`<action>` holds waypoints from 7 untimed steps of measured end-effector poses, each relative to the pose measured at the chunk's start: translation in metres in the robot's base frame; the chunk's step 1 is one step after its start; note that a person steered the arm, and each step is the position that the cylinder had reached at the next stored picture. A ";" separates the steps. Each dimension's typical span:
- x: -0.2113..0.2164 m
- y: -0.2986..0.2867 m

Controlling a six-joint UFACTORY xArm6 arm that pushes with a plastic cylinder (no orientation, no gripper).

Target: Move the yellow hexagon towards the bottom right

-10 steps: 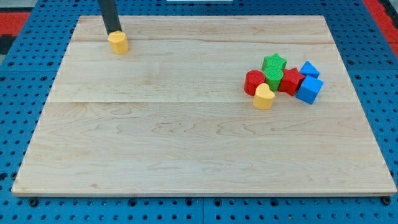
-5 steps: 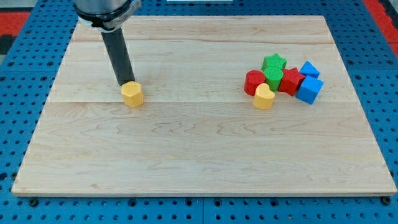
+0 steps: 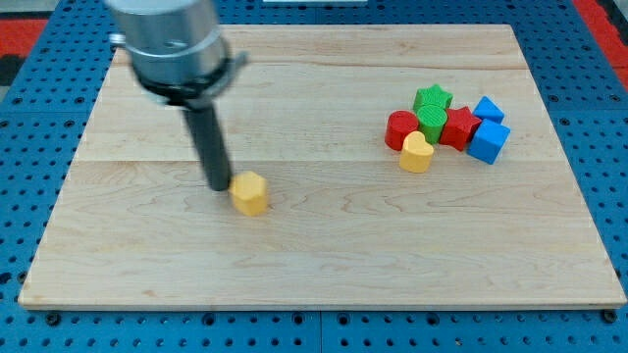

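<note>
The yellow hexagon [image 3: 250,193] lies on the wooden board [image 3: 324,245], left of centre and toward the view's bottom. My tip [image 3: 220,187] is just to the hexagon's left, close to or touching its upper-left side. The dark rod rises from it to the arm's grey end at the view's top left.
A cluster of blocks sits at the right: a green star [image 3: 432,97], a green block [image 3: 431,122], a red cylinder [image 3: 400,129], a red block [image 3: 458,127], a blue cube, a blue triangle and a yellow heart-like block [image 3: 417,153]. Blue pegboard surrounds the board.
The tip and the yellow hexagon have moved together from the board's top left toward the bottom right. The cluster at the right has not moved.
</note>
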State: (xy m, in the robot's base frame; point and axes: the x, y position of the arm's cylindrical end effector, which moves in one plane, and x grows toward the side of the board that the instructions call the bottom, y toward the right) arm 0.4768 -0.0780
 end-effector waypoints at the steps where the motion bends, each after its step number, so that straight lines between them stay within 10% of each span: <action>1: 0.016 0.061; 2: 0.018 0.005; 4: 0.044 0.144; 7: 0.090 0.080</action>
